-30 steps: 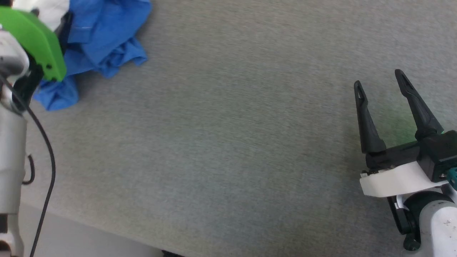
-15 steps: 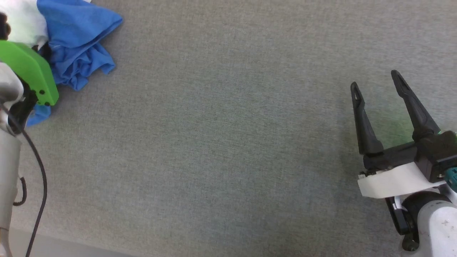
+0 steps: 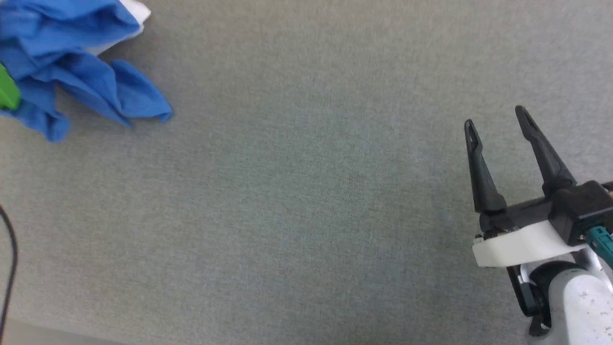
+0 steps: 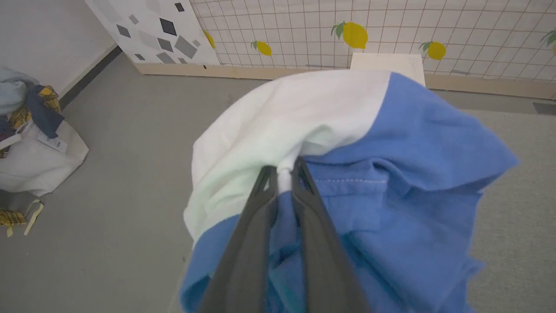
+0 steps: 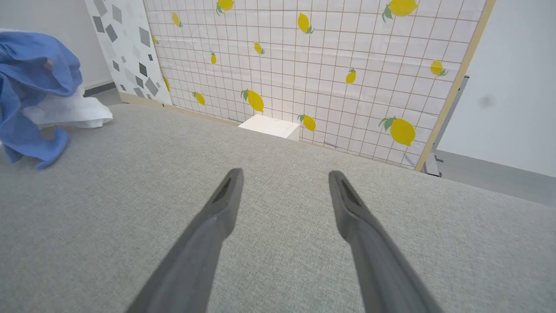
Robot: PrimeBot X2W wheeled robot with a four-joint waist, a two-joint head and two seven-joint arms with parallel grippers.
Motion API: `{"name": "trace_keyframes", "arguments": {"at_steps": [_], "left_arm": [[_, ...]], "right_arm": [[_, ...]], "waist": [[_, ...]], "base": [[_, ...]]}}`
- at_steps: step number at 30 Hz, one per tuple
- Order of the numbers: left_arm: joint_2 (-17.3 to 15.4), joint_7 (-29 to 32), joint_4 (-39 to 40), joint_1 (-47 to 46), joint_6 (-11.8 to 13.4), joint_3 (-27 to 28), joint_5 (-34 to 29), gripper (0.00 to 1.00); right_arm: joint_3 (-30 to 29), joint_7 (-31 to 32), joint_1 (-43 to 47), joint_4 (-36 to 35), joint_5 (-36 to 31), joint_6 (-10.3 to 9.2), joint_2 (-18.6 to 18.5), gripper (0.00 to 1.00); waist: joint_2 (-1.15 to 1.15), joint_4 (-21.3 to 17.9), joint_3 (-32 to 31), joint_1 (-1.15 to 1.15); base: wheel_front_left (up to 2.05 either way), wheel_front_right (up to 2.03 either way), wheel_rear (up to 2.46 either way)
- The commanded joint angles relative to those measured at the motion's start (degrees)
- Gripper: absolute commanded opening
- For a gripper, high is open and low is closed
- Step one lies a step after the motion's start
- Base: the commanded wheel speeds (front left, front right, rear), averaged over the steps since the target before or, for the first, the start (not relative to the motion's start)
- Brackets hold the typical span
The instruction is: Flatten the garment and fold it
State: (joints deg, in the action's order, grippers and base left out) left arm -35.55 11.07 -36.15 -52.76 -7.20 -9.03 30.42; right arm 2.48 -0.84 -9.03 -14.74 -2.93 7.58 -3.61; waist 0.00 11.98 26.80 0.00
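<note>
The garment (image 3: 72, 62) is bunched at the far left of the grey table, mostly blue folds with a white corner behind. In the left wrist view my left gripper (image 4: 282, 167) is shut on a fold of the garment (image 4: 391, 174) where white body meets blue sleeve, and the cloth drapes around the fingers. A green sliver of the left wrist (image 3: 7, 93) shows at the head view's left edge. My right gripper (image 3: 496, 120) stands open over bare table at the right, far from the cloth. From the right wrist, the right gripper (image 5: 285, 174) is open and the garment (image 5: 34, 78) hangs at the far left.
The grey fabric table (image 3: 297, 201) spreads wide between the two arms; its front edge (image 3: 28, 333) shows at the lower left. Beyond it stand a lemon-patterned tiled panel (image 5: 312, 61) and a white box (image 5: 269, 126). A white bag with clothes (image 4: 30, 148) lies on the floor.
My left gripper has shut on the garment and the bunch has changed shape, a blue sleeve end now trailing to the right. The head view has shifted. The right gripper stays open.
</note>
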Motion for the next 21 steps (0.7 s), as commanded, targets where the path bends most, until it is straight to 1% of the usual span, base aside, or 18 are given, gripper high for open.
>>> {"name": "trace_keyframes", "arguments": {"at_steps": [1,6,10,16,21], "left_arm": [[-0.87,-1.04,0.82,-1.67,0.42,0.23,-0.48,0.0],[-2.13,-2.38,3.99,-4.52,0.95,-0.2,-1.97,0.0],[-2.37,-1.52,6.84,-7.15,1.45,-1.02,-2.9,0.0],[-0.53,1.34,12.24,-11.01,1.55,-2.74,-2.64,0.0],[3.19,4.31,17.55,-13.33,2.04,-3.97,-0.61,0.0]], "right_arm": [[-0.33,-0.73,0.96,0.65,0.54,-0.09,0.28,1.0],[-1.64,-2.39,3.02,2.89,1.71,-0.09,0.65,1.0],[-2.82,-3.63,4.71,4.27,4.12,-0.09,0.7,1.0],[-4.99,-5.28,7.03,6.17,6.86,-0.09,0.72,1.0],[-7.08,-6.07,8.99,6.87,8.01,-0.09,0.72,1.0]], "waist": [[0.0,0.09,-5.0,0.0],[0.0,0.09,-10.84,0.0],[0.0,-0.18,-15.0,0.0],[0.0,-1.1,-20.59,0.0],[0.0,-2.72,-23.89,0.0]], "base": [[0.0,0.0,0.0],[0.0,0.0,0.0],[0.0,0.0,0.0],[0.0,0.0,0.0],[0.0,0.0,0.0]]}}
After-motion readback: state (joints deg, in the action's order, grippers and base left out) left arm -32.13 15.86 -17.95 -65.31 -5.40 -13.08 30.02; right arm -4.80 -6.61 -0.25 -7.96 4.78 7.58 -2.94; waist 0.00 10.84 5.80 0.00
